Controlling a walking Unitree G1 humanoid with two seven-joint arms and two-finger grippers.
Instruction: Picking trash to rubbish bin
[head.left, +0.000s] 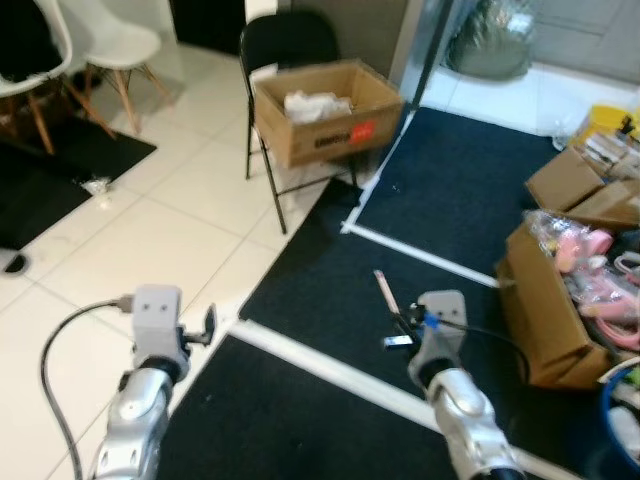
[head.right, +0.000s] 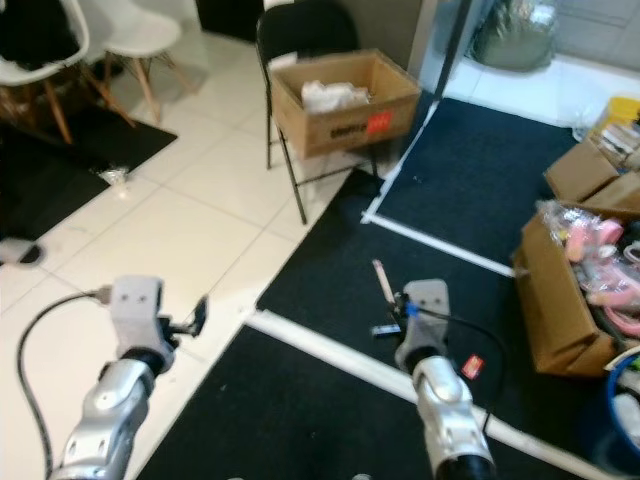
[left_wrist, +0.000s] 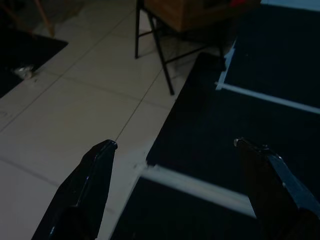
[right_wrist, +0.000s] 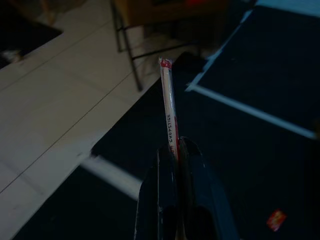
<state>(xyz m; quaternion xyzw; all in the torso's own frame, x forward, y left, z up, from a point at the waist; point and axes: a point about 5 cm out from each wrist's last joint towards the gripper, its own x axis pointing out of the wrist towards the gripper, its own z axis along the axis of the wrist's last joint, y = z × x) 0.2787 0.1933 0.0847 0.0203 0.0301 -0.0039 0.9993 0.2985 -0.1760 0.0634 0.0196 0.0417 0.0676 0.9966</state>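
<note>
The two head views are evenly lit and fairly bright, with soft glare on the white floor tiles (head.left: 170, 230) and only faint shadows under the folding chair (head.left: 285, 60). Both are slightly soft and grainy, and the black mats (head.left: 450, 180) lose all detail. The two wrist views are much dimmer and bluish; the left gripper's fingers (left_wrist: 85, 195) are near-black shapes. The wrapped chopsticks stay readable.

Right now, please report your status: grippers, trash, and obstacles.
Right gripper shut on wrapped chopsticks. Left gripper open, holding nothing. Red scrap on black mat. Folding chair with cardboard box ahead.
</note>
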